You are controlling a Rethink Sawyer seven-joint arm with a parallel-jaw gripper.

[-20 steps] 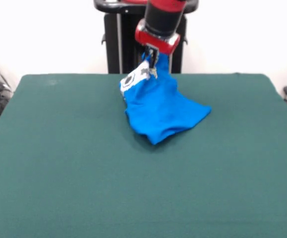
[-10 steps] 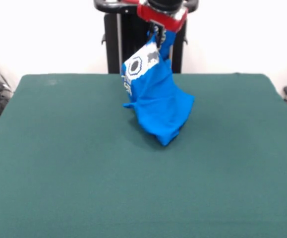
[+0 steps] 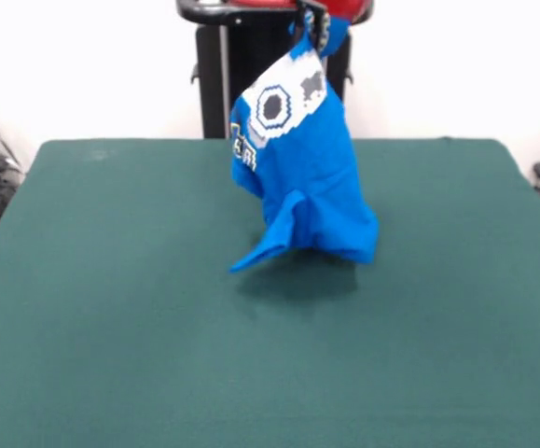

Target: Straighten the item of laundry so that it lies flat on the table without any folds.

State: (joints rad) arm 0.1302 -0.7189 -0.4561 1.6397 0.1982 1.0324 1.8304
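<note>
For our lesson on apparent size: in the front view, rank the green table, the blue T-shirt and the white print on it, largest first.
1. Green table, fills most of the picture.
2. Blue T-shirt, hanging over the table.
3. White print, a patch near the shirt's top.

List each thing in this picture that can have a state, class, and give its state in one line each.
T-shirt: lifted, hanging bunched and folded from the gripper, not flat; whether its lower edge touches the table cannot be told.
Gripper: at the top edge, shut on the T-shirt's top.
Table: green cloth smooth, with the T-shirt's shadow under it.
</note>
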